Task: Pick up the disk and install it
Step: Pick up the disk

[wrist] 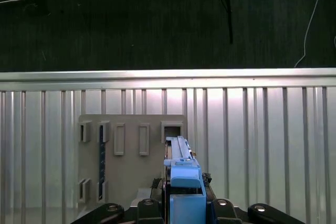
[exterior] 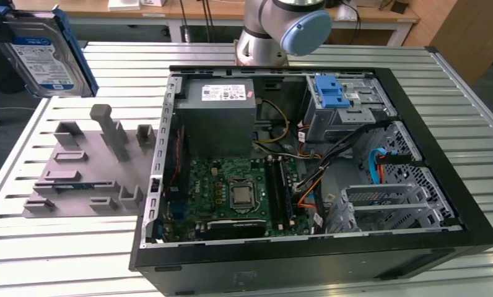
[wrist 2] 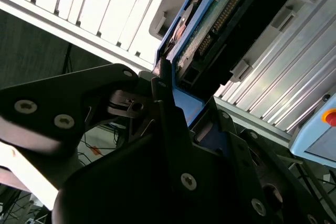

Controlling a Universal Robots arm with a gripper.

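The disk [exterior: 44,55], a silver hard drive with a blue-and-white label in a blue plastic carrier, hangs high above the table at the exterior view's far left, standing on edge. In the second wrist view my gripper [wrist 2: 164,80] is shut on the carrier's blue edge, and the disk's [wrist 2: 220,30] circuit board and connector face the camera. The first wrist view looks down along the disk's [wrist: 184,174] carrier, held between the black fingers [wrist: 149,205], above the grey fixture [wrist: 131,161].
An open computer case [exterior: 445,185] lies on the slatted aluminium table [exterior: 65,247], with a drive cage [exterior: 354,111] and blue latch [exterior: 331,91] at its far corner. A grey box [exterior: 222,117] sits beside them. The grey slotted fixture [exterior: 90,167] stands left of the case.
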